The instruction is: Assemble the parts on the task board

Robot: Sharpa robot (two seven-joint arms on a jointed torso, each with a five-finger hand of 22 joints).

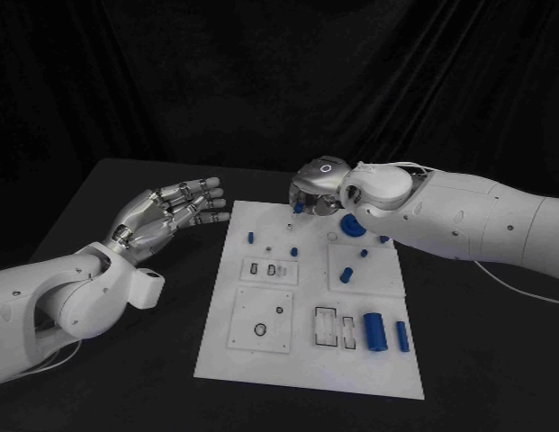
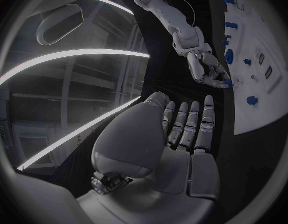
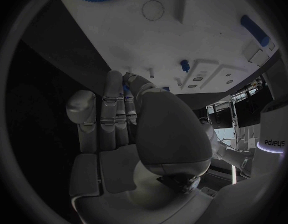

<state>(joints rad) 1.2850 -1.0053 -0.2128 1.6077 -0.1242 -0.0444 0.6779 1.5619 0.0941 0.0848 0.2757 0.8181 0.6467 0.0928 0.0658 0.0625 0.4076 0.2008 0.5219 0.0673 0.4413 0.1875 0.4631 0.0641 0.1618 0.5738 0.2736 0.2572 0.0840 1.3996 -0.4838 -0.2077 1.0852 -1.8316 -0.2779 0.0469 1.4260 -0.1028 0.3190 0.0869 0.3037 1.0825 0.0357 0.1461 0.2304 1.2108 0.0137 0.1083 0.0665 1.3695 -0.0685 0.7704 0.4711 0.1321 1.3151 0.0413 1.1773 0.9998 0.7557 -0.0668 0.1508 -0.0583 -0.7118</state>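
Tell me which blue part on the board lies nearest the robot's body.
The slim blue bar at the task board's near right corner; the thicker blue cylinder beside it sits slightly farther, the others well beyond.

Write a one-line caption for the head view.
Right hand pinches a blue part over the task board; left hand open.

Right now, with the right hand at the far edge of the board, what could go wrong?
1. The right hand pinches a small blue part at its fingertips; the grip looks slight, so the part could slip and drop.
2. Blue pegs stand on the task board just below that hand; a low sweep could knock them.
3. The left hand hovers open beside the board's edge and could nudge it.
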